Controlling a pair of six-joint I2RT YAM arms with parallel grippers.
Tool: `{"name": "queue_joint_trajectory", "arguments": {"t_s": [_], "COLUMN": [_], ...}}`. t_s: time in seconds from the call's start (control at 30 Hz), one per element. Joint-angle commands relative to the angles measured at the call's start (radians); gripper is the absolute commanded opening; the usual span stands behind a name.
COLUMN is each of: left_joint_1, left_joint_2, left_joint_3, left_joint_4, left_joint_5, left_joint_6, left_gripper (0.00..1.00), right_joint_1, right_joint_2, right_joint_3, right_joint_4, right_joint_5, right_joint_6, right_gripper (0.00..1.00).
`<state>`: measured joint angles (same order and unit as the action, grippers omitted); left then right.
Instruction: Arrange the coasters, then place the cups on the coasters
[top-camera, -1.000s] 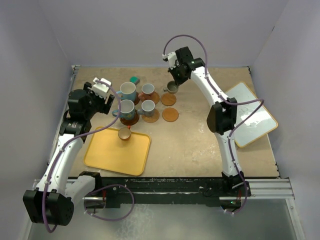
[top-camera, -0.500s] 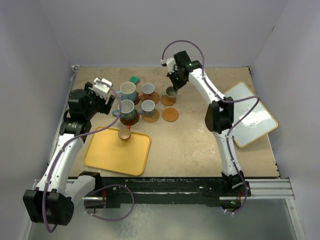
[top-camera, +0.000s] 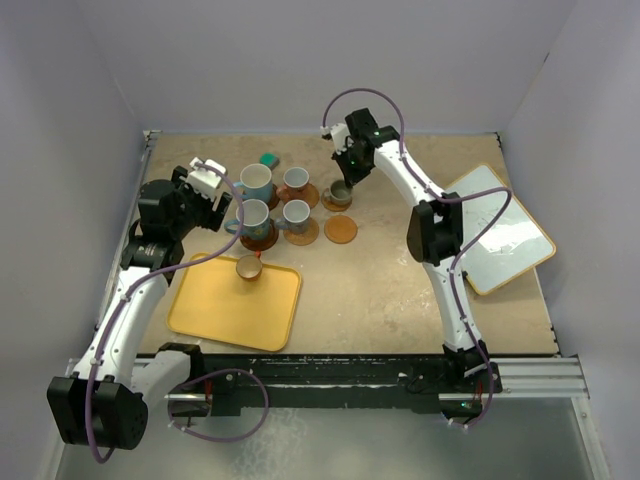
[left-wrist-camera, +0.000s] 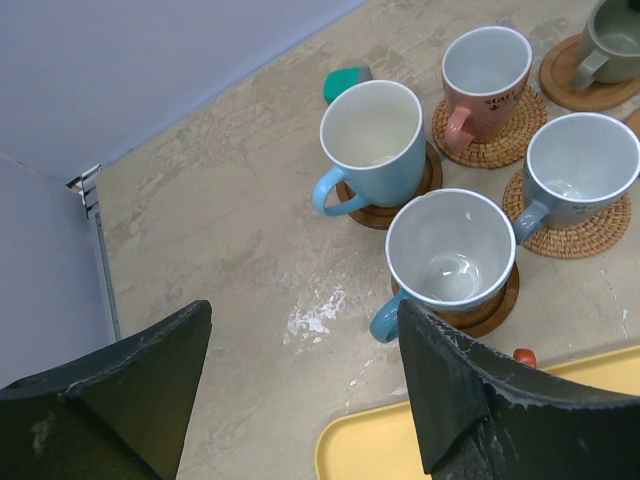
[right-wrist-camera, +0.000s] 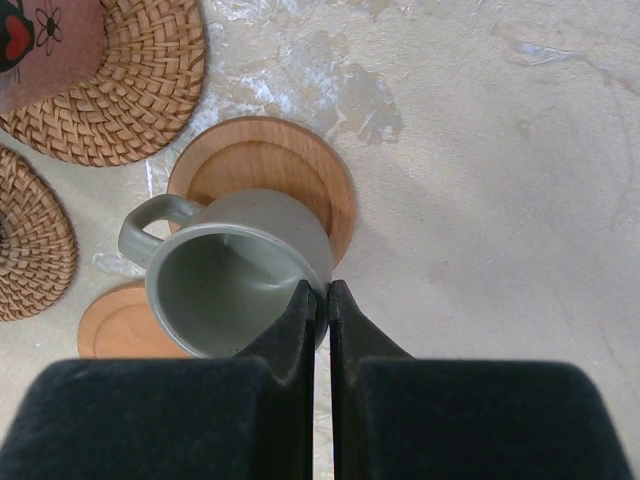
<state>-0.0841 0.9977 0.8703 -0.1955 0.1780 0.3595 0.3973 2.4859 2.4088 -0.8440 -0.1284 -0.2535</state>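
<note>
My right gripper (right-wrist-camera: 322, 290) is shut on the rim of the small grey-olive cup (right-wrist-camera: 230, 290), one finger inside and one outside. The cup hangs over a wooden coaster (right-wrist-camera: 270, 170) at the back (top-camera: 337, 198); I cannot tell whether it touches. A second wooden coaster (top-camera: 341, 229) lies bare just in front. Two light blue cups (left-wrist-camera: 372, 135) (left-wrist-camera: 450, 250) stand on dark coasters. Two medium cups (left-wrist-camera: 486, 65) (left-wrist-camera: 580, 165) stand on woven coasters. A small orange cup (top-camera: 248, 267) stands on the yellow tray (top-camera: 225, 310). My left gripper (left-wrist-camera: 302, 320) is open and holds nothing, left of the blue cups.
A small teal block (top-camera: 269, 159) lies behind the blue cups near the back wall. A white board (top-camera: 495, 228) rests at the right edge of the table. The yellow tray's corner (left-wrist-camera: 360, 445) lies just below my left fingers.
My right gripper has carried the grey-olive cup down, over the back wooden coaster. The left arm has stayed still.
</note>
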Motion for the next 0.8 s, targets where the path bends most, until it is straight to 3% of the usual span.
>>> {"name": "queue_joint_trajectory", "arguments": {"t_s": [0.0,0.77], "left_joint_1": [0.009,0.010], "left_joint_2": [-0.003,0.001], "left_joint_3": [-0.003,-0.002], "left_joint_4": [0.048,0.047], "left_joint_5": [0.024,0.028], "left_joint_6": [0.015,0.019], "left_gripper": [0.72,0.72], "right_joint_1": [0.000,0.001], "right_joint_2": [-0.008,0.034], "right_joint_3": [0.056,0.079], "right_joint_4": [0.021,0.013], "right_joint_5": [-0.042,-0.043], "right_joint_6": [0.010,0.002], "right_gripper": [0.00,0.02]}}
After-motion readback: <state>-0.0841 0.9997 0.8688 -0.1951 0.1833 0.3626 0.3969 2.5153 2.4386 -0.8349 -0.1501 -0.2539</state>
